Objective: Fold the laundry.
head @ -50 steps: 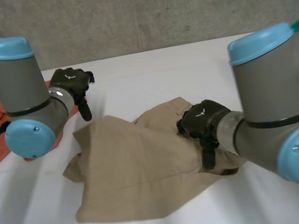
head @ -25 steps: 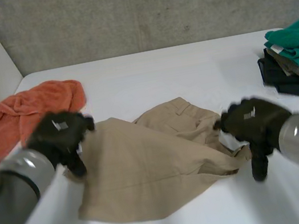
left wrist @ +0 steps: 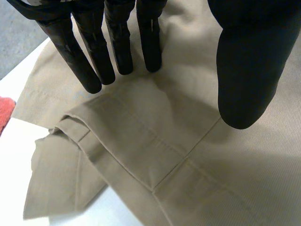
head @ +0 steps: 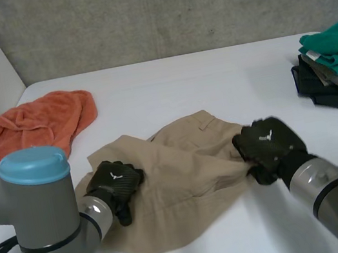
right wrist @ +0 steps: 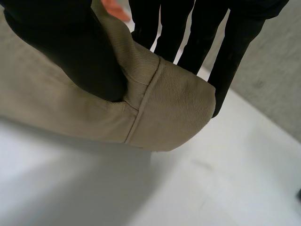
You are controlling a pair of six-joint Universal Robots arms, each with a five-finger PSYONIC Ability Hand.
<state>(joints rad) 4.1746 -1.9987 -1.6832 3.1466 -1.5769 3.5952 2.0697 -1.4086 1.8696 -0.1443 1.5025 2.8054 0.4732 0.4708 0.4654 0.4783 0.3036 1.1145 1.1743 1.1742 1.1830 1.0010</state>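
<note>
A crumpled beige garment [head: 181, 193] lies in the middle of the white table [head: 181, 85]. My left hand [head: 115, 183] rests over its left part. In the left wrist view the fingers [left wrist: 117, 42] are straight and the thumb stands apart, just above the garment's seamed hem [left wrist: 141, 141]; nothing is pinched. My right hand [head: 269, 145] is at the garment's right edge. In the right wrist view a thick fold of the beige cloth [right wrist: 178, 108] is clamped between the thumb [right wrist: 70, 42] and the fingers.
An orange towel [head: 37, 123] lies bunched at the back left. A stack of folded clothes [head: 335, 64], green on top and dark below, stands at the right edge. A grey wall runs behind the table.
The left hand came down onto the beige garment. The right hand closed on its right edge, and the left hand settled on its left part, still open.
</note>
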